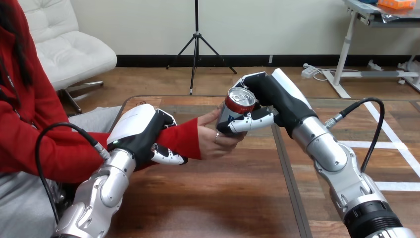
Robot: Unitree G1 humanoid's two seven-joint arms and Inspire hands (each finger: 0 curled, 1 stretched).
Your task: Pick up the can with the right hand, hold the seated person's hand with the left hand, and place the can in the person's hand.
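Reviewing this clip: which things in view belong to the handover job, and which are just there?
Part of the job:
- can, gripped by the right hand and touching the person's hand
- person's wrist in the red sleeve, with the left hand curled round it

Just there:
- wooden table, below the handover, which happens in the air

Bright metal on the can (pixel 240 102): a silvery lid that catches the light above a glossy red painted wall. The right hand (pixel 280 101) shows smooth white plastic shells with a soft gloss over matt black parts, and the left hand (pixel 136 130) has the same finish. The left forearm (pixel 105 184) and right forearm (pixel 331 157) are satin silver metal. The person's sleeve (pixel 184 136) is red cloth, soft and matt. The tabletop (pixel 223 198) is dark wood, grain showing, smooth with a low sheen, and a dull dark strip (pixel 288 174) runs to its near edge.
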